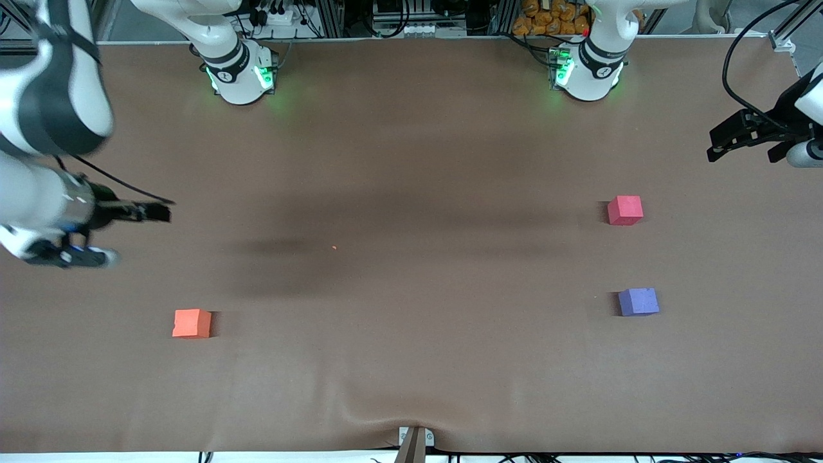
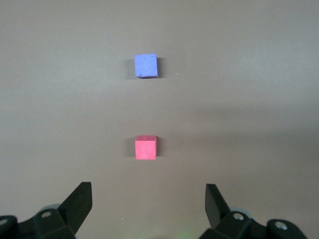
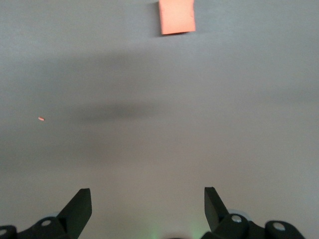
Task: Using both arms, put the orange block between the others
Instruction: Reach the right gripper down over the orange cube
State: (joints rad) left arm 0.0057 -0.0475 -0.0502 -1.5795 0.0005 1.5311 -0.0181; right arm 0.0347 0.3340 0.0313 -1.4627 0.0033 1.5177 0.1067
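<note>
Right gripper (image 1: 154, 212) hovering wide open, empty, small bright orange foam cube (image 1: 191, 323) sitting nearby at its end; left gripper (image 1: 723, 145) waiting open, much farther off.

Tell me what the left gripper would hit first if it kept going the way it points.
Probably the small pinkish-red foam cube: it lies centred ahead of the open left gripper, before the purple-blue cube. Depth is unclear.
</note>
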